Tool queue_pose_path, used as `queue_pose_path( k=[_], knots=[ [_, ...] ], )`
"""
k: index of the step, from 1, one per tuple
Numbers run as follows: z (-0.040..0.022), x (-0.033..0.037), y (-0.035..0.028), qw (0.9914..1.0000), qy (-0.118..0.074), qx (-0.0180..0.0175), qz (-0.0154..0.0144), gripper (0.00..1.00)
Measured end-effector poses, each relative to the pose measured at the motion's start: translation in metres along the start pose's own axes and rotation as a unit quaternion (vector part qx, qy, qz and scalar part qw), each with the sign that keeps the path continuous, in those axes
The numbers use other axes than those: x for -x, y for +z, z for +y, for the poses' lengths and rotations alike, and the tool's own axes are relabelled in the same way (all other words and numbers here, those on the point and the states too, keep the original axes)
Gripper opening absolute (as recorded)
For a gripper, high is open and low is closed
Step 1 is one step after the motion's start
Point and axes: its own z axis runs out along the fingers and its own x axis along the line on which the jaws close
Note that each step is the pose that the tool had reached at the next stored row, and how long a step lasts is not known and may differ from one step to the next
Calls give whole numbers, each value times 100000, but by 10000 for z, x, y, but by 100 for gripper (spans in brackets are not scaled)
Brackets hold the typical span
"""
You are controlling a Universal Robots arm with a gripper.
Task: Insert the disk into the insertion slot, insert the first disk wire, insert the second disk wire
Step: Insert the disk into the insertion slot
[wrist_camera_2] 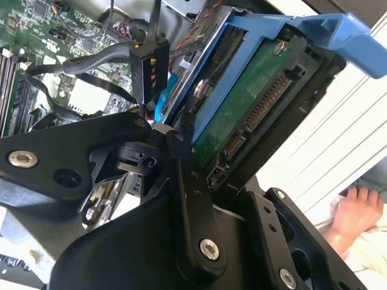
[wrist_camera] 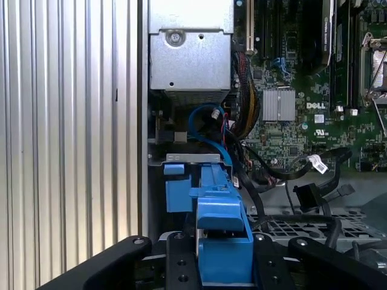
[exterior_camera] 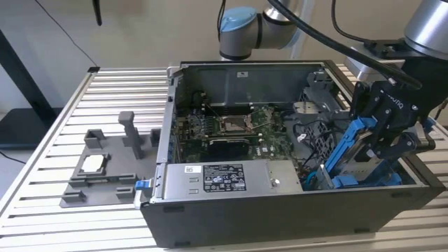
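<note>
Where the exterior view takes in the open computer case [exterior_camera: 280, 215] on the slatted table [exterior_camera: 42, 157], the gripper [exterior_camera: 383, 139] stands over the case's front corner at the exterior view's right. It is clamped on the disk [exterior_camera: 355, 149], which leans tilted with its lower end down in the insertion slot [exterior_camera: 336, 182]. The power-supply box [exterior_camera: 224, 178] sits just beside the slot, the motherboard [exterior_camera: 231, 126] lies behind it, and a grey fixture tray [exterior_camera: 105, 173] rests well apart on the slats. In the second wrist view the disk's green circuit board [wrist_camera_2: 248, 109] faces the camera inside its blue carrier frame [wrist_camera_2: 320, 27], a black cable connector [wrist_camera_2: 148, 66] hangs near it, and a person's hand [wrist_camera_2: 357, 211] lies outside the case. In the first wrist view the carrier is pinched between the black fingers [wrist_camera: 272, 260], near the slot's grey metal lip [wrist_camera: 192, 158].
</note>
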Motion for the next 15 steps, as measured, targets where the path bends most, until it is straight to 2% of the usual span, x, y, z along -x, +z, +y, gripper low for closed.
queue_pose_path(
  k=[2,3,4,5,6,7,11,13,15],
  knots=[
    [0,0,0,100000,0,-2,9,34],
    [0,0,1,100000,-2,-2,5,40],
    [0,0,2,100000,-1,-2,3,40],
    [0,0,2,100000,-3,-1,-2,46],
    [0,0,3,100000,-2,0,0,46],
    [0,0,3,100000,-2,-1,0,53],
    [0,0,1,100000,0,0,0,53],
    [2,1,-35,100000,1,2,-9,53],
    [5,5,-98,100000,-1,-17,-3,53]
  ],
)
